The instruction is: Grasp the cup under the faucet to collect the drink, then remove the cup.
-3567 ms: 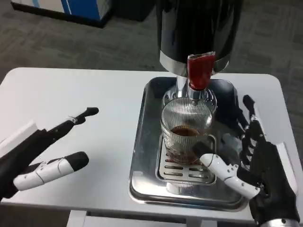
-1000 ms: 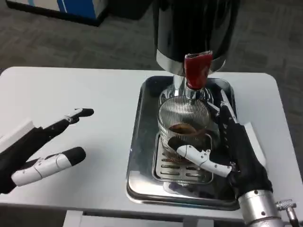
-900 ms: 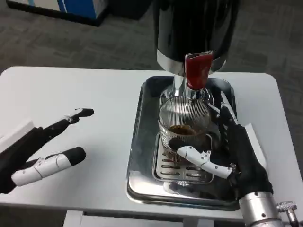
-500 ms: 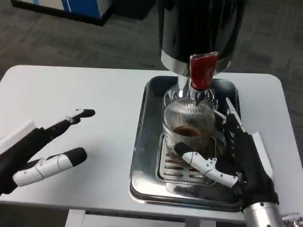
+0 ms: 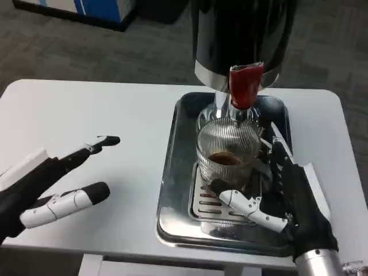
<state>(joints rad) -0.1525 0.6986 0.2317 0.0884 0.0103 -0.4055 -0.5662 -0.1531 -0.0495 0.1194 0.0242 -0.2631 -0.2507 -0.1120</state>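
My right hand (image 5: 287,198) sits at the cup (image 5: 227,150), fingers (image 5: 244,204) beside its right side, thumb in front; can't tell if the grip has closed. Close firmly low on the ribbed glass and keep it level before lifting. My left hand (image 5: 54,187) waits over the table (image 5: 86,115), fingers spread, empty. The cup stands on the drip tray (image 5: 175,190) under the faucet (image 5: 244,86), with a shallow layer of dark drink in the bottom.

The cup (image 5: 227,150) is clear glass with fine vertical ribbing, dark brown drink inside. The faucet (image 5: 244,86) lever is red on a glossy black dispenser (image 5: 241,34) with a chrome band. The tray (image 5: 175,190) is mirror silver (its grate slotted). The table (image 5: 86,109) is white; both hands (image 5: 52,190) (image 5: 287,195) are black and white.
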